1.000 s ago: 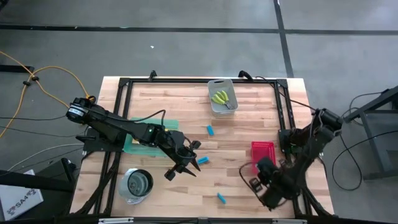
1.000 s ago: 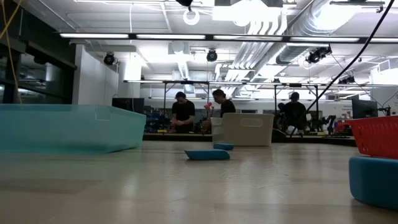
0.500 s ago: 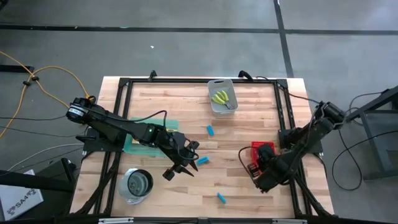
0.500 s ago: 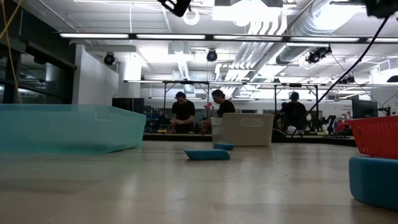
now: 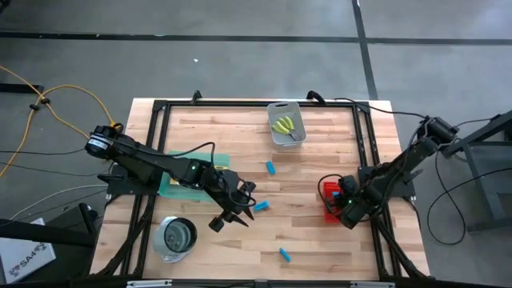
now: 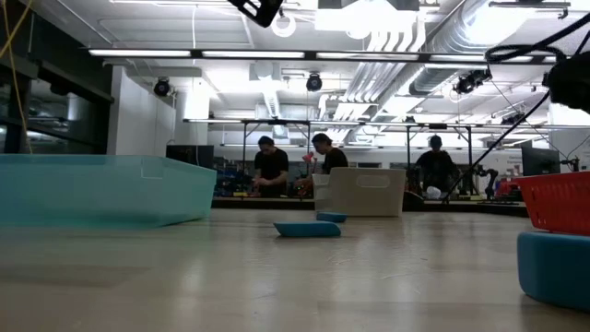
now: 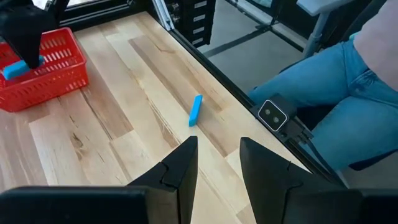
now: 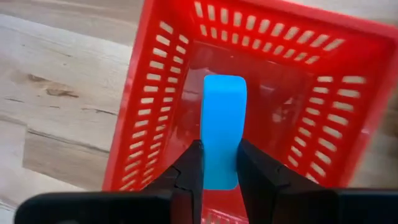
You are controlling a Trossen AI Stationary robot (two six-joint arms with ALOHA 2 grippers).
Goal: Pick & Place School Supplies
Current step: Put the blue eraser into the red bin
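My right claw (image 8: 217, 163) hangs over the red tray (image 5: 330, 190) near the right edge of the worktop (image 5: 320, 152), its two fingers clamped on one light-blue block (image 8: 222, 129). The block stands lengthwise between my fingers, above the tray's slotted floor; whether it touches that floor cannot be told.

My left claw (image 7: 217, 163) hovers above the worktop's middle, left of centre, its fingers a little apart and holding nothing. Past them lies a second light-blue block (image 7: 196, 110) flat on the wood, near the front edge. In the high view this is the block (image 5: 284, 254) nearest the front.

Two more light-blue blocks rest on the bare wood: one (image 5: 262, 206) just beside my left claw, another (image 5: 271, 167) farther back, toward the grey bin (image 5: 286, 137). The bin sits at the back edge and holds yellow-green items (image 5: 283, 125); their kind is too small to tell.

A round metal cup (image 5: 175, 238) stands at the front left. A green bin stands partly under my left arm.
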